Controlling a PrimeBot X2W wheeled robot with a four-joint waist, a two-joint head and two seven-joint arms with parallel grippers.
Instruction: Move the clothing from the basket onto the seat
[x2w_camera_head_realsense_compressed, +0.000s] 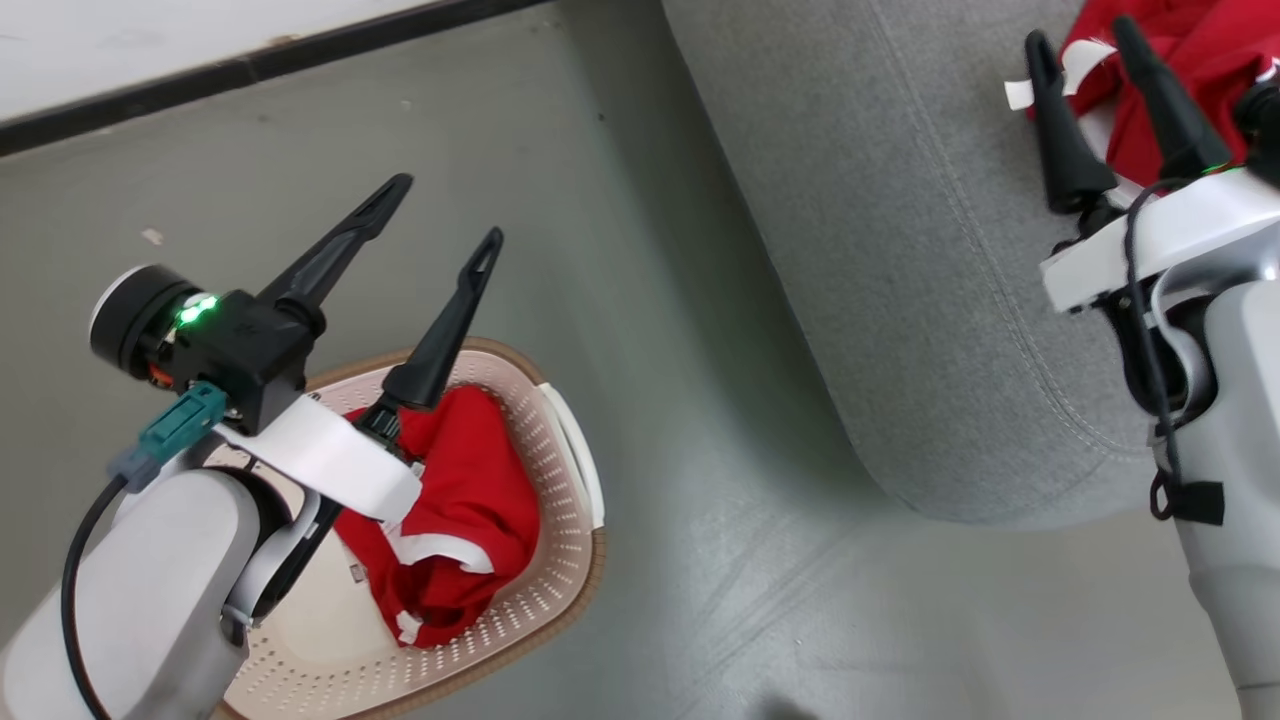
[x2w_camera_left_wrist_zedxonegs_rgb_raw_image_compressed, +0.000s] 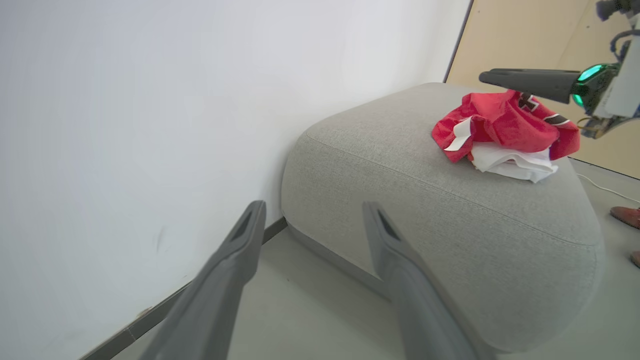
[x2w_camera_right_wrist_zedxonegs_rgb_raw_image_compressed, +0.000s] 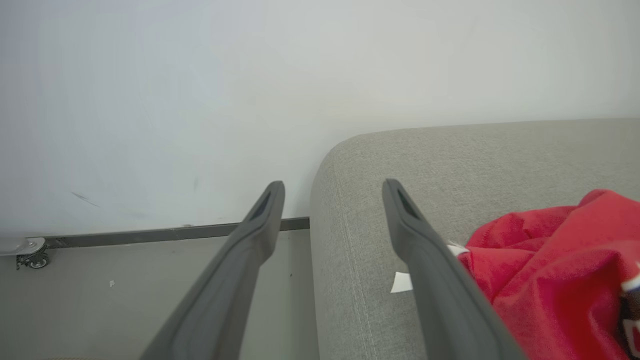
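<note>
Hovering spread left fingers (x2w_camera_head_realsense_compressed: 320, 265) over basket (x2w_camera_head_realsense_compressed: 570, 470), right fingers (x2w_camera_head_realsense_compressed: 1065, 150) over seat (x2w_camera_head_realsense_compressed: 900, 250)

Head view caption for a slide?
Open left tool above basket with red garment; open right tool over second garment on grey seat.

I see the grey floor (x2w_camera_head_realsense_compressed: 720, 520) carrying the basket (x2w_camera_head_realsense_compressed: 575, 560), which sits below the jaws of my left gripper (x2w_camera_head_realsense_compressed: 449, 208). The grey sofa (x2w_camera_head_realsense_compressed: 900, 300) stands on the floor too, with red clothes (x2w_camera_left_wrist_zedxonegs_rgb_raw_image_compressed: 505, 125) heaped on its cushion just under the jaws of my right gripper (x2w_camera_head_realsense_compressed: 1082, 32).
</note>
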